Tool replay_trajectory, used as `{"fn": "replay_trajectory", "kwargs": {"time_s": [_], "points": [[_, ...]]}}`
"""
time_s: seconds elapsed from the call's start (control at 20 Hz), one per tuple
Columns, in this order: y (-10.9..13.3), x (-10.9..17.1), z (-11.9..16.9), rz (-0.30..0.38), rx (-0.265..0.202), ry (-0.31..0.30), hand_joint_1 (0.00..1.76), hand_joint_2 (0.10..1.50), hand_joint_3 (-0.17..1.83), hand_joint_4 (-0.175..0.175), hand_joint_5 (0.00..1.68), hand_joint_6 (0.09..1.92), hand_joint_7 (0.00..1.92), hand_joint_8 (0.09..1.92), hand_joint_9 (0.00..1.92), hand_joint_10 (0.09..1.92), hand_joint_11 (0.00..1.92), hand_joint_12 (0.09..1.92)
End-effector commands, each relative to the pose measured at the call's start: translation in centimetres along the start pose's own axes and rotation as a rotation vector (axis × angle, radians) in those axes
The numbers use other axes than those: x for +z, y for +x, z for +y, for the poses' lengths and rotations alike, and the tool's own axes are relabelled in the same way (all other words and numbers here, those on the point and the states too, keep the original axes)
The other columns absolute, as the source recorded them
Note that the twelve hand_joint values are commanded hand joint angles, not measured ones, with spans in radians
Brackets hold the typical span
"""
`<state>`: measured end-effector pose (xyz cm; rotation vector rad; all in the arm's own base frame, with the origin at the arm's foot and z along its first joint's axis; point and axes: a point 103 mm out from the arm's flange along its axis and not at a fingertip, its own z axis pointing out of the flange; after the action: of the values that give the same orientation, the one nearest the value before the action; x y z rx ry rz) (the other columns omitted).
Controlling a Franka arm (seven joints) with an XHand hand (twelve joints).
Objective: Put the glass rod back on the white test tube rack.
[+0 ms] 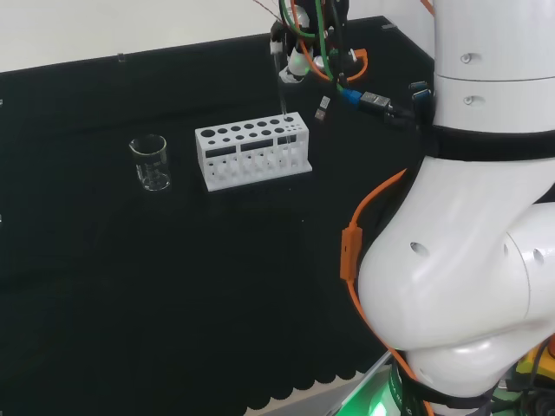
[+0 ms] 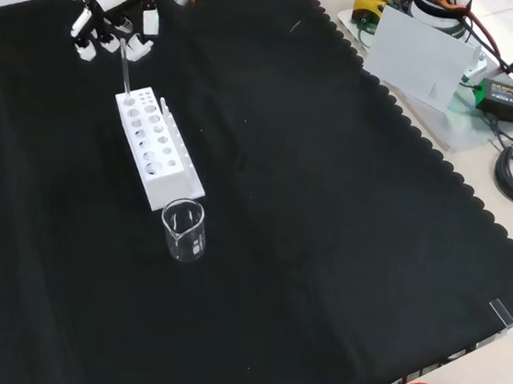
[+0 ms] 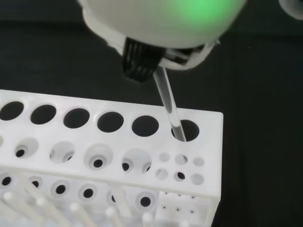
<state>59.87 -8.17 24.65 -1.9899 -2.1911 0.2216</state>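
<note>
The glass rod [image 3: 168, 105] is a thin, clear, straight stick, slightly tilted, its lower end dipping into the end hole of the back row of the white test tube rack [image 3: 109, 156]. Its upper end is pinched by the curled fingers of the hand [image 2: 110, 9] just above the rack. In the front view a glass beaker [image 2: 183, 230] stands just beyond the rack's near end on the black cloth [image 2: 328, 219].

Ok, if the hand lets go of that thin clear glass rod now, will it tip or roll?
Probably neither: the thin clear glass rod already enters an end hole of the white plastic test tube rack, so it may just lean. It looks stiff but fragile. The hand pinches its top.
</note>
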Motion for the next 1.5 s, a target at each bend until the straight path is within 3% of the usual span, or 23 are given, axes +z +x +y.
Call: {"fn": "replay_trajectory", "kwargs": {"time_s": [0.05,0.65,1.5], "points": [[-0.2,-0.4,-0.4,0.023,0.004,0.007,1.23,0.42,0.78,-0.156,0.22,0.81,1.14,0.66,1.92,0.27,1.92,0.46],[-1.2,-3.7,-2.5,0.000,0.030,0.016,1.22,0.43,0.75,-0.145,0.21,0.72,1.09,0.70,1.92,0.32,1.92,0.54],[-2.7,-6.1,-6.3,0.003,0.072,-0.004,1.28,0.45,0.73,-0.175,0.51,0.84,1.11,0.69,1.92,0.23,1.92,0.56]]}}
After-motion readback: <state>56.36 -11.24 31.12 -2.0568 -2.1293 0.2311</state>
